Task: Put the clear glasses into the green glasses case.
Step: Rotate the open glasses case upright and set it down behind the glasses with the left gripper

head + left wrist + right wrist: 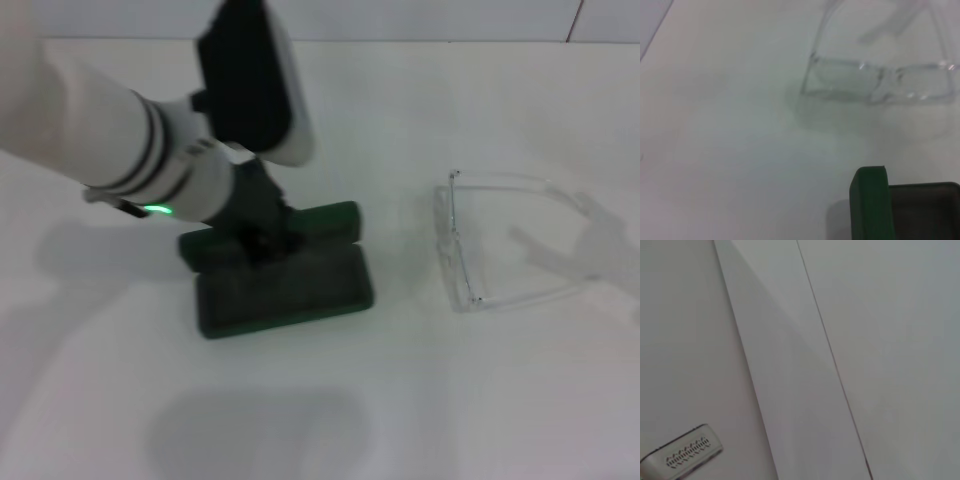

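Near three o'clock on the worktop [320, 420], as I see it from the head camera, the clear glasses [470, 245] lie on their own with the arms unfolded and pointing away toward three o'clock, the front frame facing the case. Nothing touches them. Toward nine o'clock of them, near the middle of the worktop and apart from them, sits the green glasses case [285, 275], lid swung open and standing at its twelve-o'clock edge, dark lining showing, nothing inside.

My left end effector [262, 235] is down at that hinged lid edge, dark fingers against the case, but I cannot tell whether they are apart or closed; the arm body hides them. From the left wrist camera I see the case's green wall [870, 205] close by and the glasses [880, 82] beyond it.

My right arm is out of the head view, parked, its camera showing only bare surfaces.

By my reckoning the case is opened and ready; picking up the glasses and placing them inside remains entirely undone.
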You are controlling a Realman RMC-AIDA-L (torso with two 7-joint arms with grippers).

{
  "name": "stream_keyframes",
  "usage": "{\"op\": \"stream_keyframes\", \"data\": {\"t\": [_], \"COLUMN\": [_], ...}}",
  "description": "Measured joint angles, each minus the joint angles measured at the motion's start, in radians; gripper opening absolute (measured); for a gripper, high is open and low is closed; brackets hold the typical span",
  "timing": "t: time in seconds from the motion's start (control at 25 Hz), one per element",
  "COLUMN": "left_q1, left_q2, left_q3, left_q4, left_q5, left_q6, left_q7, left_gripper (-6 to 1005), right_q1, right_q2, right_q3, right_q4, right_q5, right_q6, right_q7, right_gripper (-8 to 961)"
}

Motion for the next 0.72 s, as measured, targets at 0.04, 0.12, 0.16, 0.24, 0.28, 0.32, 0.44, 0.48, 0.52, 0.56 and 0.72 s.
{"op": "stream_keyframes", "data": {"t": [0.04, 0.12, 0.16, 0.24, 0.28, 0.32, 0.44, 0.48, 0.52, 0.56, 0.72], "left_q1": [0.007, 0.013, 0.013, 0.001, -0.007, -0.019, -0.049, -0.062, -0.073, -0.086, -0.149], "left_q2": [0.0, 0.0, 0.0, -0.001, -0.001, -0.001, -0.002, -0.002, -0.002, -0.002, -0.004], "left_q3": [0.035, 0.086, 0.11, 0.147, 0.161, 0.172, 0.194, 0.205, 0.213, 0.223, 0.257], "left_q4": [0.017, 0.037, 0.04, 0.038, 0.033, 0.026, 0.002, -0.012, -0.024, -0.039, -0.116], "left_q5": [-0.001, 0.0, 0.003, 0.013, 0.016, 0.019, 0.021, 0.021, 0.022, 0.022, 0.022], "left_q6": [-0.026, -0.072, -0.092, -0.118, -0.129, -0.143, -0.179, -0.195, -0.206, -0.219, -0.259], "left_q7": [-0.009, -0.018, -0.02, -0.026, -0.031, -0.039, -0.049, -0.052, -0.055, -0.06, -0.083], "left_gripper": [207, 210, 212, 216, 218, 220, 226, 228, 229, 231, 239], "right_q1": [-0.002, -0.007, -0.009, -0.016, -0.017, -0.019, -0.029, -0.032, -0.034, -0.036, -0.046], "right_q2": [0.0, 0.0, 0.001, 0.001, 0.001, 0.001, 0.0, 0.0, 0.0, 0.0, 0.0], "right_q3": [0.0, 0.0, 0.0, 0.0, 0.001, 0.003, 0.01, 0.011, 0.011, 0.011, 0.01], "right_q4": [0.0, 0.002, 0.005, 0.016, 0.019, 0.022, 0.035, 0.037, 0.041, 0.045, 0.053], "right_q5": [0.0, 0.0, 0.0, 0.0, 0.0, 0.0, 0.0, 0.0, 0.0, 0.0, 0.004], "right_q6": [0.0, 0.0, -0.001, -0.004, -0.005, -0.007, -0.011, -0.012, -0.013, -0.013, -0.016], "right_q7": [-0.001, -0.007, -0.012, -0.022, -0.023, -0.025, -0.041, -0.046, -0.05, -0.052, -0.062], "right_gripper": [841, 840, 839, 838, 837, 837, 835, 834, 834, 833, 831]}}
